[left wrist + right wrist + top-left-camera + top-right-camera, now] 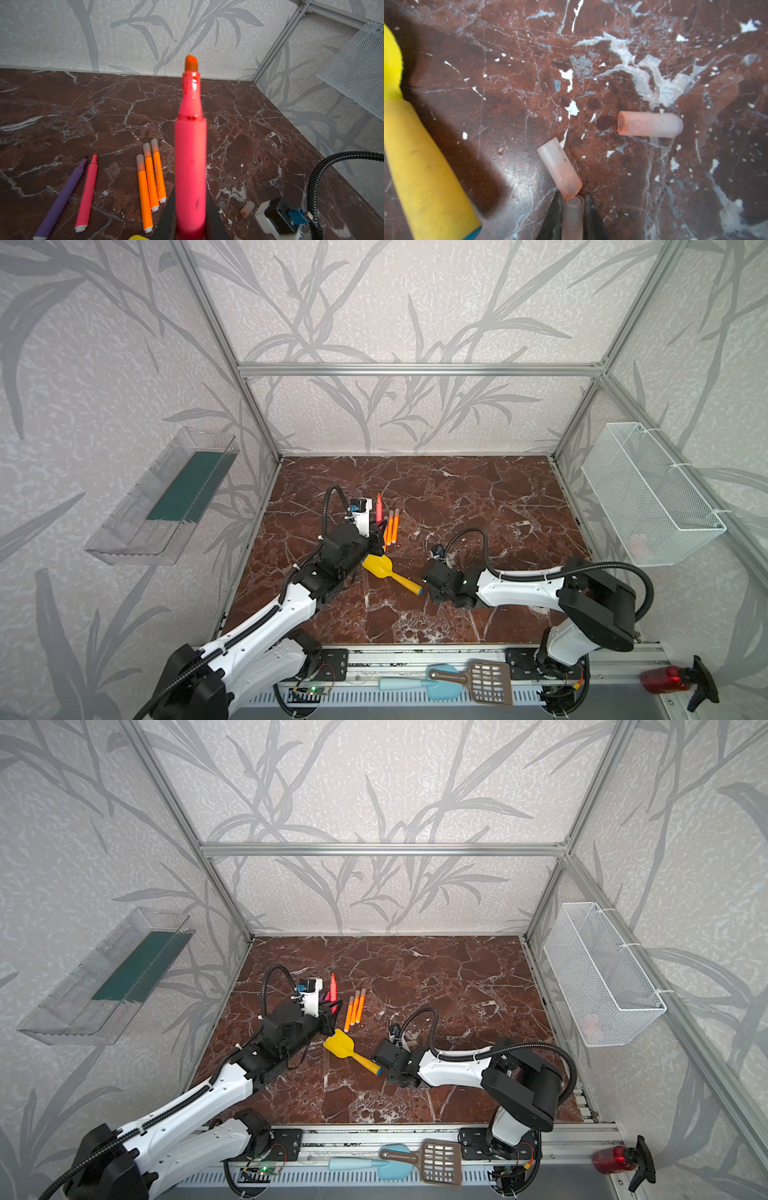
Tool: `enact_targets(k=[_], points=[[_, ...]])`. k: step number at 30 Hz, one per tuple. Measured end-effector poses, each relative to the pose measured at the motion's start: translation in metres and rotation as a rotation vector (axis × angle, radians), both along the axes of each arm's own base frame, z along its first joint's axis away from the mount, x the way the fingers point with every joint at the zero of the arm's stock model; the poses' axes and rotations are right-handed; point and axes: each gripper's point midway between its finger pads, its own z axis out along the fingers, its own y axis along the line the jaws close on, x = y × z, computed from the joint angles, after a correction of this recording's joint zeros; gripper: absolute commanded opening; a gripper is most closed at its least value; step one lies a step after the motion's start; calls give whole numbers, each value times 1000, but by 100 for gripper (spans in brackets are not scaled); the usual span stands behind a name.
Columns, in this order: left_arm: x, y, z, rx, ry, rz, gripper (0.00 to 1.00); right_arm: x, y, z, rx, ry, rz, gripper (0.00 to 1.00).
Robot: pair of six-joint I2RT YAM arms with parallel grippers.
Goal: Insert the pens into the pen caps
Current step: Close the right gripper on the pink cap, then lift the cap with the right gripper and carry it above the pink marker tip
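while your left gripper point(190, 200) is clamped on a pinkish-red pen point(190, 149), its bare orange tip raised clear of the table point(259, 124), your right gripper point(572, 204) is pinched tight on a translucent pen cap point(572, 220). one loose cap point(559, 166) lies just beside that held cap's mouth, and another cap point(650, 125) lies apart from both. the yellow toy shovel point(425, 166) is nearby. three capped orange pens point(151, 176) lie side by side on the table, near an uncapped purple pen point(60, 199) and a second pinkish-red pen point(87, 193). the print on one orange barrel is too blurred to read.
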Motion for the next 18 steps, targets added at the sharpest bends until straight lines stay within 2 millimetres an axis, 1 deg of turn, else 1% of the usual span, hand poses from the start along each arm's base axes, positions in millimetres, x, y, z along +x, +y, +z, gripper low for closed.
enact_targets(k=[4, 7, 10, 12, 14, 17, 18], points=[[0, 0, 0, 0, 0, 0, 0, 0, 0, 0, 2, 0, -4, 9], [0, 0, 0, 0, 0, 0, 0, -1, -2, 1, 8, 1, -10, 8], [-1, -1, 0, -2, 1, -6, 0, -7, -13, 3, 16, 2, -20, 6], [-1, -2, 0, -4, 2, -15, 0, -11, -21, 9, 34, -5, -28, 2], [-2, -4, 1, -9, 2, -27, 0, -11, -28, 21, 72, -25, -42, 0], [-5, -11, 4, -27, -4, -68, 0, -2, -37, 54, 168, -94, -81, 0], [-7, -14, 6, -36, -8, -88, 0, 3, -41, 67, 207, -127, -102, 0]])
